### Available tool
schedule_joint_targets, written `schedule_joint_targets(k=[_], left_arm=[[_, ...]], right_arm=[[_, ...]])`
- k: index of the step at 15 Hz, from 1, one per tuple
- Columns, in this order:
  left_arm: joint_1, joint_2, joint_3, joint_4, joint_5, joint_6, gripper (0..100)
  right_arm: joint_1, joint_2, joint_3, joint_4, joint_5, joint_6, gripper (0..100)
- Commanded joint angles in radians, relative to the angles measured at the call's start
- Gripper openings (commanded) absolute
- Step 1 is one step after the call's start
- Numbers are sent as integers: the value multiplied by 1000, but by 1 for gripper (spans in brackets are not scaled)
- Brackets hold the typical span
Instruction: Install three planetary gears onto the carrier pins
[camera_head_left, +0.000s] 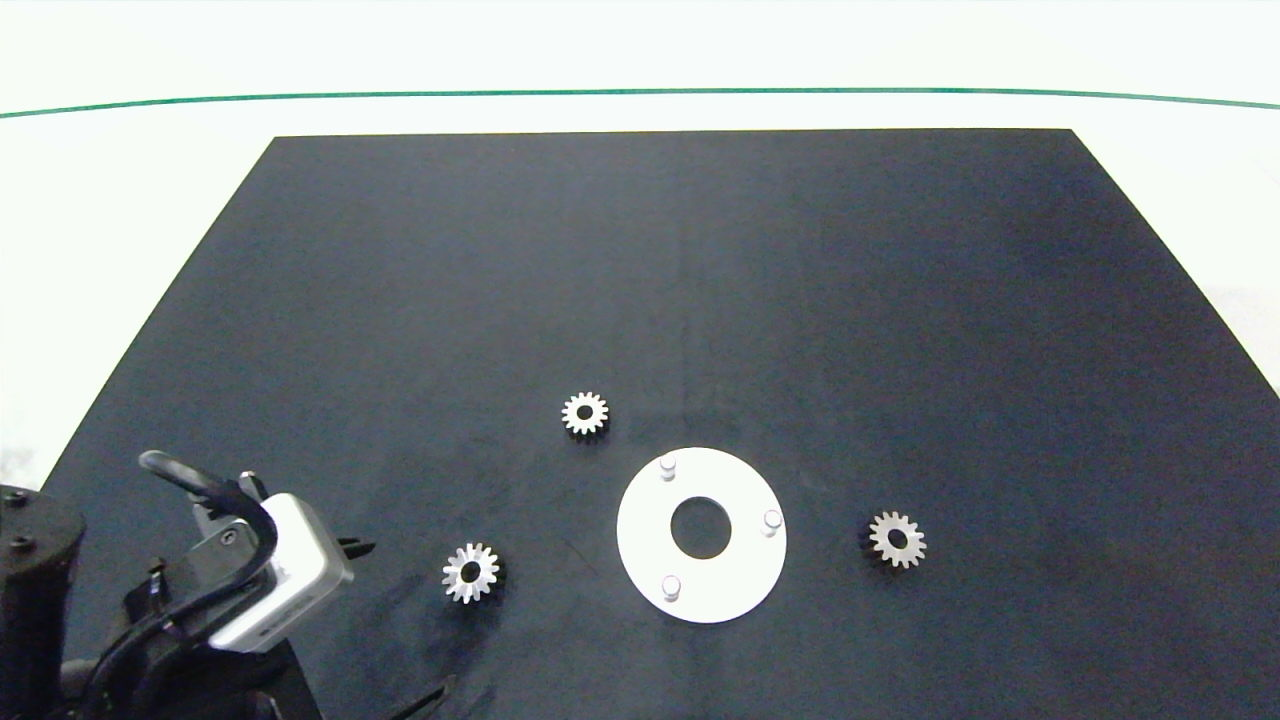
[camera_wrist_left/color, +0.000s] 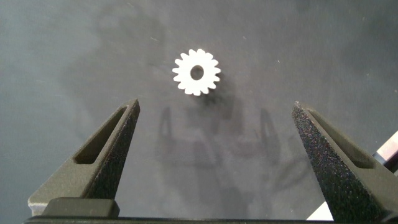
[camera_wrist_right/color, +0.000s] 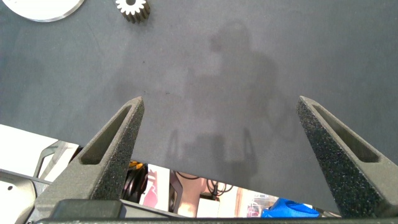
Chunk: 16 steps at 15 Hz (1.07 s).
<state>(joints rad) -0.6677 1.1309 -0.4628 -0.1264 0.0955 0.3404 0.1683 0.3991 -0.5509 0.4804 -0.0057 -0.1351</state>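
Three silvery planetary gears lie flat on the black mat: one (camera_head_left: 585, 413) beyond the white disc (camera_head_left: 738, 575), one (camera_head_left: 471, 573) to its left, one (camera_head_left: 897, 540) to its right. All of the disc's carrier pins (camera_head_left: 668, 465) (camera_head_left: 772, 521) (camera_head_left: 671, 587) stand bare. My left gripper (camera_head_left: 405, 616) is open at the lower left, just short of the left gear (camera_wrist_left/color: 197, 72), which lies beyond its fingertips (camera_wrist_left/color: 127, 115). My right gripper (camera_wrist_right/color: 219, 99) is open over bare mat near the mat's edge, outside the head view. Far ahead of it lie the right gear (camera_wrist_right/color: 132, 7) and the disc's rim (camera_wrist_right/color: 43, 7).
The black mat (camera_head_left: 700, 280) covers most of a white table (camera_head_left: 120, 200), with a green line (camera_head_left: 640, 92) across the far side. The left arm's body and cables (camera_head_left: 200, 600) fill the lower left corner. The right wrist view shows the mat's edge (camera_wrist_right/color: 205, 171) with clutter beyond it.
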Motion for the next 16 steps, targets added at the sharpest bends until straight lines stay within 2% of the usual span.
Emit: schedule_joint_targets(k=[1,2,3,4,12,16], left_arm=[[-12,136,64,-170,3,-3,100],[-12,168,72,-248,15,-1,100],[-13,190,75,-291,41,0,100],[-15,196,73,-299,46,2,100],[-26,259,62,-311,49,-8,100],[-23,322,69,-389,49,-8,98]], right_arm=[[0,0,5,3,3,-1,100],[0,0,6,3,3,-1,100],[0,-2,9,3,3,-1,100],[0,-5,12,3,3,-1,100],[0,-17,22,4,3,-1,100],[0,-29,29,4,3,-1,100]])
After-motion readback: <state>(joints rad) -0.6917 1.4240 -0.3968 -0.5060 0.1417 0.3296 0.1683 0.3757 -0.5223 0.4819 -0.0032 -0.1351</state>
